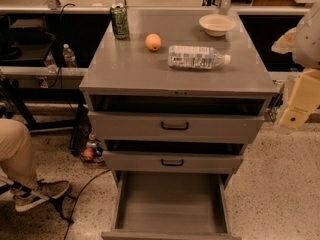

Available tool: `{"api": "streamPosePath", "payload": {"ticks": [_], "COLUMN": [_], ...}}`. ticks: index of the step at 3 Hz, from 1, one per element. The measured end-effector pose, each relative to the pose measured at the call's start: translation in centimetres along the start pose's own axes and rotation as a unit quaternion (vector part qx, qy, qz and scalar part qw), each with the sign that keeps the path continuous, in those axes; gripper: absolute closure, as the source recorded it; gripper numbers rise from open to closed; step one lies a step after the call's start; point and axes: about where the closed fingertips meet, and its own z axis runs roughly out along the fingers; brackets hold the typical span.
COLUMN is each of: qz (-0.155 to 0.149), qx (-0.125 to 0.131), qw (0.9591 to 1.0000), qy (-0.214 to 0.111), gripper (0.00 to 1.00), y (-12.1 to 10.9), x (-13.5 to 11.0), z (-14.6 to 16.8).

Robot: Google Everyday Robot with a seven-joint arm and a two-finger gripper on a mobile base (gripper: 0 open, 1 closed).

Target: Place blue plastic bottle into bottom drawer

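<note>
Pale cream gripper [300, 104] at the right edge, beside the grey metal cabinet [135, 69], apart from the things on top (open or closed: cannot tell). Clear crinkly blue plastic bottle [197, 57], white-capped, lying sideways on the cabinet top, near round orange fruit [153, 42] and shallow cream bowl [217, 25]. Wide bottom drawer [170, 204] pulled out, bare grey floor showing.

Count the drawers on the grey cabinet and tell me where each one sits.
3. The top drawer sits above the middle drawer, both barely out; the bottom drawer is pulled wide open. The gripper hangs at the right edge beside the cabinet.
</note>
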Motion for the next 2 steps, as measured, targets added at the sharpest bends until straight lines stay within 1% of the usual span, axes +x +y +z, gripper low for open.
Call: {"api": "streamPosePath", "payload": {"ticks": [1, 2], "qz": [0.0, 0.012], "qx": [0.0, 0.01], "qw": [1.0, 0.9994], "qy": [0.0, -0.031], "gripper": [0.0, 0.0], "y": [0.0, -2.2], "x": [0.0, 0.0], "z": [0.0, 1.1]}}
